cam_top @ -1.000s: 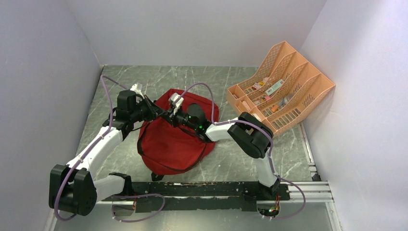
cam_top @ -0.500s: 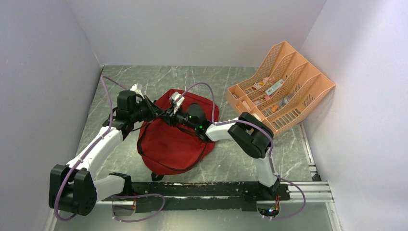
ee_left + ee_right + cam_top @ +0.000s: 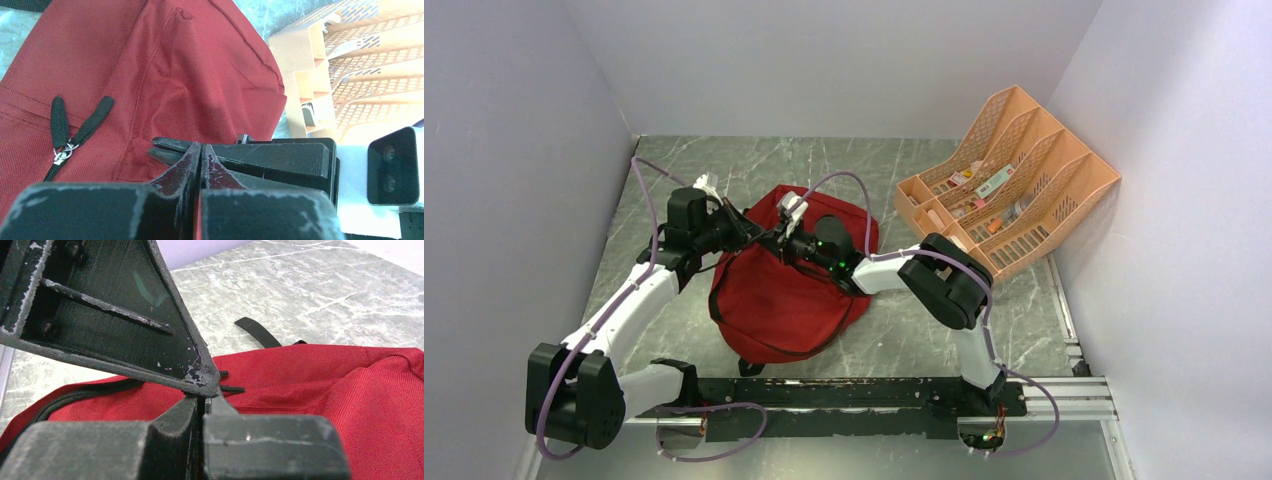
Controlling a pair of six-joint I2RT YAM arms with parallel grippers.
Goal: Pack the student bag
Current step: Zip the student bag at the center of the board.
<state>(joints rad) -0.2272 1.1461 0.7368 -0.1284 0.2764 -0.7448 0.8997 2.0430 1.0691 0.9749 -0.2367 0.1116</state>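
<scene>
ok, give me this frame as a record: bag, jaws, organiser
bag: red, lying on table, centre
left jaws: shut, empty, above bag
right jaws: shut at black zip pull; hold unclear
spacing: both jaws' tips nearly touching, at bag's far end
organiser: peach, far right, small items inside

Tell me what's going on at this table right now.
Two arms are working on the student bag, lying on the table. The left gripper is shut, empty, above its red fabric; the right gripper is shut right beside it, seemingly at the zipper. Small items sit in the peach organiser, not yet packed.
</scene>
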